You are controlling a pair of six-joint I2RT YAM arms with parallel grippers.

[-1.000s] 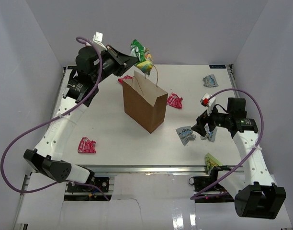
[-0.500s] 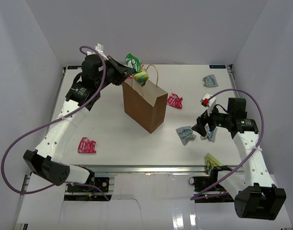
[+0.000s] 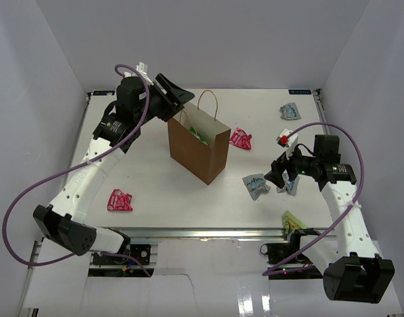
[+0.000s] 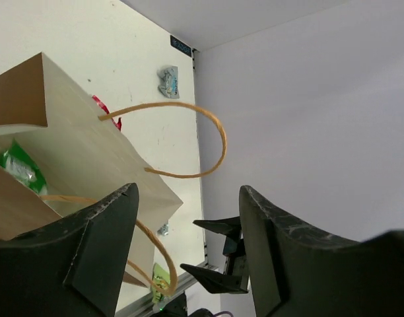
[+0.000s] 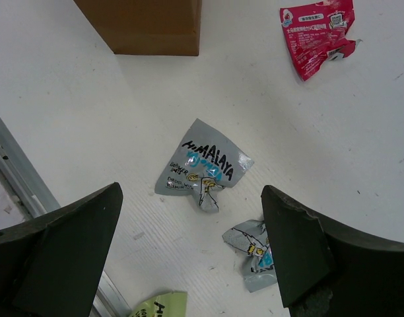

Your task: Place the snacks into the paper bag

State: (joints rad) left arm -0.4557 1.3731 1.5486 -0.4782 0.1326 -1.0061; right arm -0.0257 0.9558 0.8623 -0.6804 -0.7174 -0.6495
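Since the earlier frame the left gripper [image 3: 178, 99] has dropped from above the paper bag [image 3: 199, 150] to its far-left top corner, and the green packet [image 3: 200, 137] it carried then now lies inside the bag, against the pale inner wall. Its jaws stand apart with nothing between them; in the left wrist view the fingers [image 4: 100, 251] frame the bag's mouth, the green packet [image 4: 17, 168] down inside and a looped handle [image 4: 215, 132] arching over the opening.

The bag stands upright near the middle of the table [image 3: 149, 178], mouth open.

The right arm has not shifted. The right gripper [image 3: 280, 173] hangs wide open and empty over the right side of the table, above a pale blue-silver packet [image 3: 256, 185], which lies flat and untouched; the right wrist view shows this packet [image 5: 202, 168] between the spread fingers [image 5: 301, 244]. A second blue-silver packet [image 5: 255, 254] lies just nearer and to the right of it.

Other snacks are loose on the table:
- a pink-red packet [image 3: 240, 139] just right of the bag
- another pink-red packet [image 3: 119, 200] at the near left
- a blue-silver packet [image 3: 289, 111] at the far right
- a yellow-green packet [image 3: 293, 221] at the near right edge
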